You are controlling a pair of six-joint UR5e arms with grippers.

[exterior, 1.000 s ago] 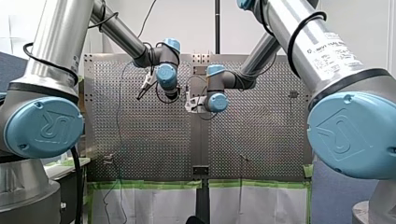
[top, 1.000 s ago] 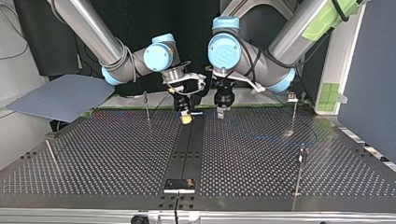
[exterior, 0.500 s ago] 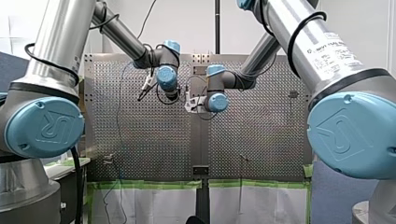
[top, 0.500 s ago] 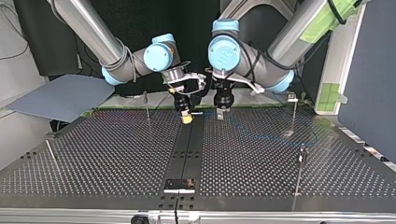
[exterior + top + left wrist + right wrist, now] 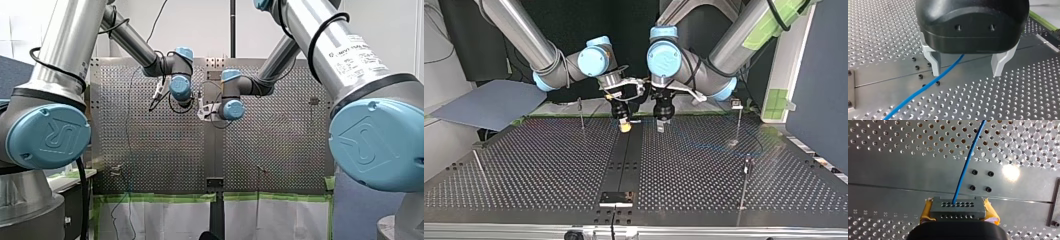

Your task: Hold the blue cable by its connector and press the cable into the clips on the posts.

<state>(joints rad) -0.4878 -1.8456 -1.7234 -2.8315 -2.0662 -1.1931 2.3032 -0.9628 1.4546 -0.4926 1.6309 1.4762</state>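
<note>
Two grippers are at the cable. The right gripper (image 5: 958, 211) is clamped by its yellow pads on the grey connector (image 5: 958, 207), from which the blue cable (image 5: 965, 167) runs over the perforated table (image 5: 524, 165). The left gripper (image 5: 966, 72) is spread wide, with the cable between its metal fingers (image 5: 935, 65), ungripped. Step judged: pre-routing. Next, the cable would be gripped and carried to a post (image 5: 739, 120).

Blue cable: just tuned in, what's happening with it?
My right gripper is shut on the connector, yellow pads on either side, and the cable runs out of it across the table. My left gripper hangs low over the cable with its fingers open. The cable passes between them, close to one, ungripped. From here it does not seem to be clipped into any of the posts yet.
</note>
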